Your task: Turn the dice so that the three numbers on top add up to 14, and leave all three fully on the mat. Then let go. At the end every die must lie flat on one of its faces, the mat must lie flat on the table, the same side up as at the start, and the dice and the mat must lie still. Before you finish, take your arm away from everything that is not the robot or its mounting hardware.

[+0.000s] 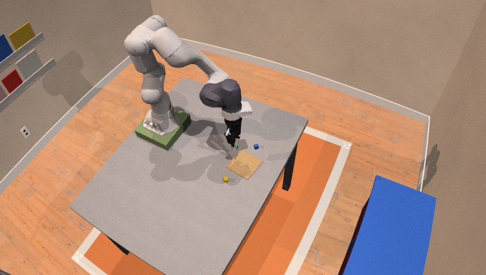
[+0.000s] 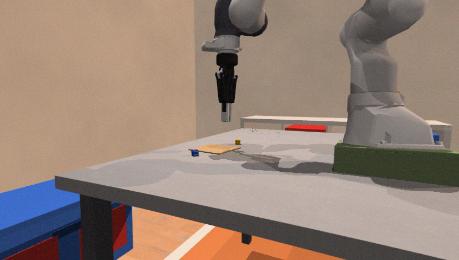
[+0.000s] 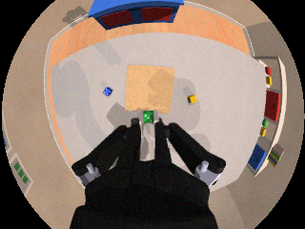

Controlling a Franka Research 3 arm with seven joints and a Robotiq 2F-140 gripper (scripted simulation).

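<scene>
Three small dice are in play: a green die (image 3: pixel 148 116), a blue die (image 1: pixel 255 146) and a yellow die (image 1: pixel 225 179). Their top numbers are too small to read in any view. The tan mat (image 1: pixel 244 164) lies flat on the grey bench (image 1: pixel 163 211), and none of the dice rests on it. The blue die sits on the bench just off one edge of the mat; the yellow die sits on the bench near the opposite edge. Both lie flat on a face, apart from the mat and from each other.

At one long side of the bench the arm's base stands on a green block (image 1: pixel 163 130), well apart from the mat. Beyond the bench are a blue cabinet (image 1: pixel 392 228) on the floor and a low white shelf (image 2: pixel 289 121) with a red item. Nothing lies between the hand and the mat.

The hand (image 2: pixel 226 117) points straight down, raised well above the bench near the mat's closer edge. Its fingers are drawn nearly together and pinch the green die at their tips; in the wrist view the die shows between them, just short of the mat's edge.
</scene>
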